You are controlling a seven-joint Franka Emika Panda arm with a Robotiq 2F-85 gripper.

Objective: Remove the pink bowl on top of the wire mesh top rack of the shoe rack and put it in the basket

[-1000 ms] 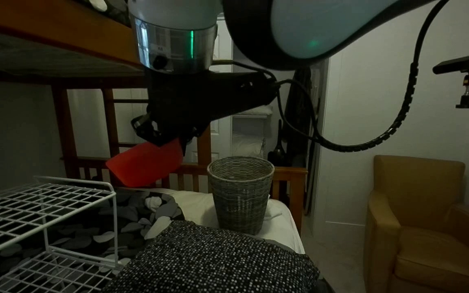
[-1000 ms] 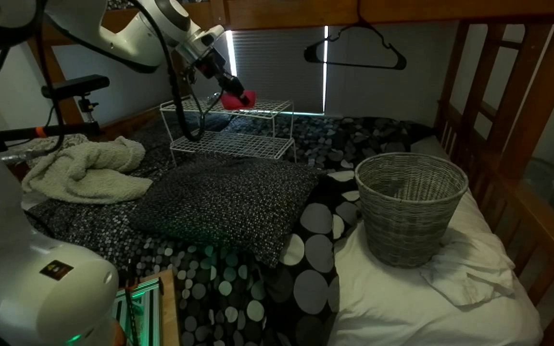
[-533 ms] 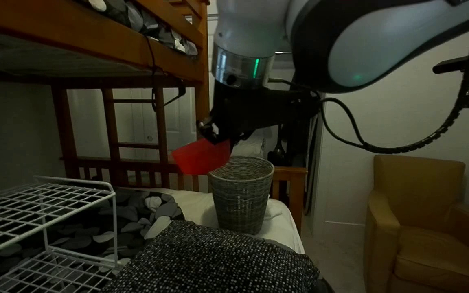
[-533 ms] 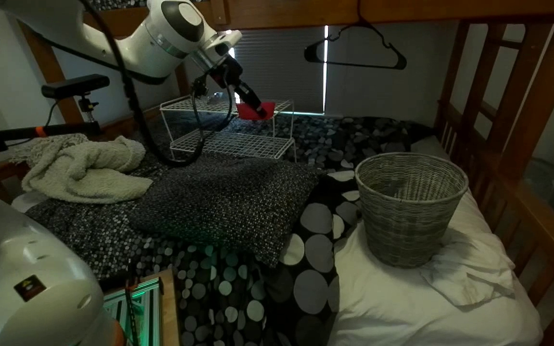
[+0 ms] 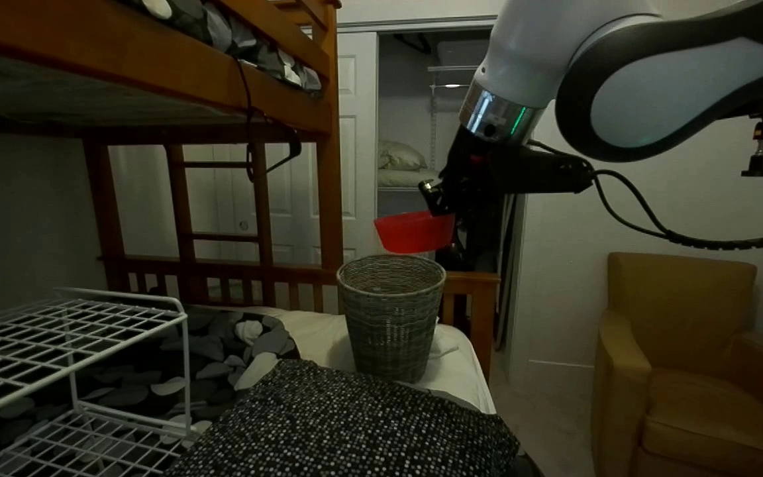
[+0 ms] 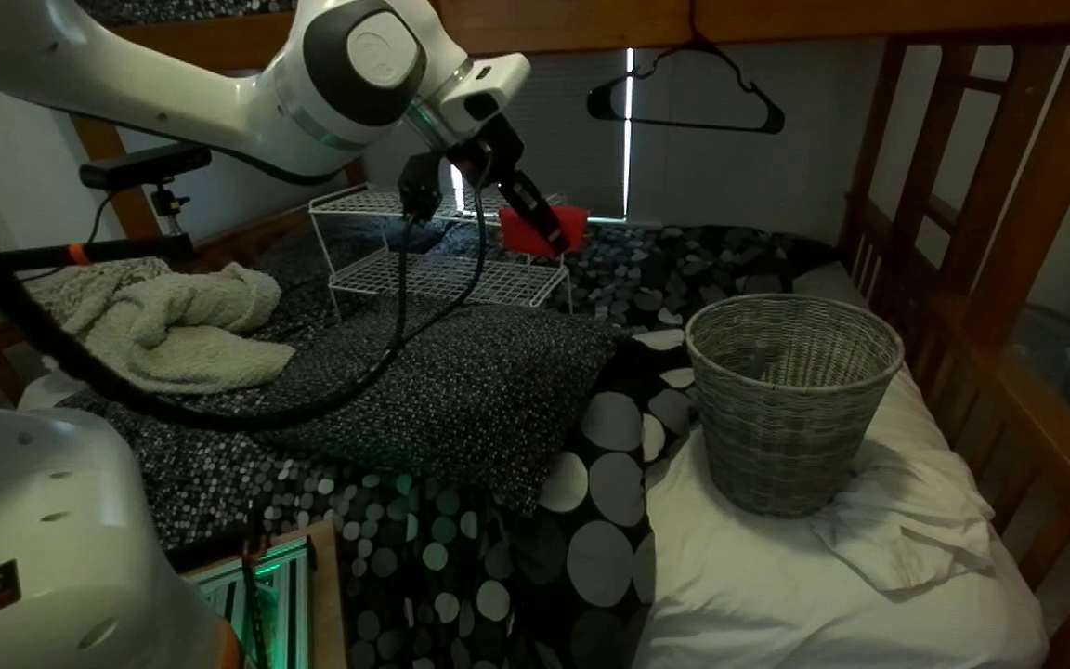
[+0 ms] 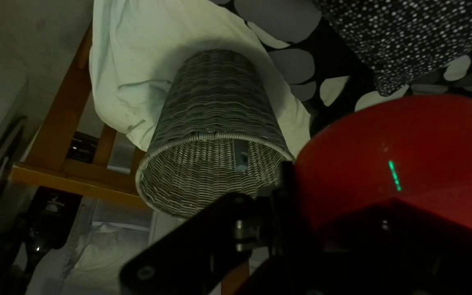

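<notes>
The bowl looks red-pink. It shows in both exterior views and fills the right of the wrist view. My gripper is shut on the bowl's side and holds it in the air; it also shows in an exterior view and in the wrist view. One finger is hidden by the bowl. The grey wicker basket stands upright on the bed, apart from the bowl. The white wire shoe rack shows in both exterior views.
A dark dotted pillow lies between rack and basket. A black hanger hangs from the upper bunk beam. A bed-end rail stands behind the basket. A small grey item is inside the basket. A camera stands beside the arm.
The arm has carried the bowl away from the rack, rightward in both exterior views. The bowl looks more level in an exterior view. Rack and basket have not moved.
</notes>
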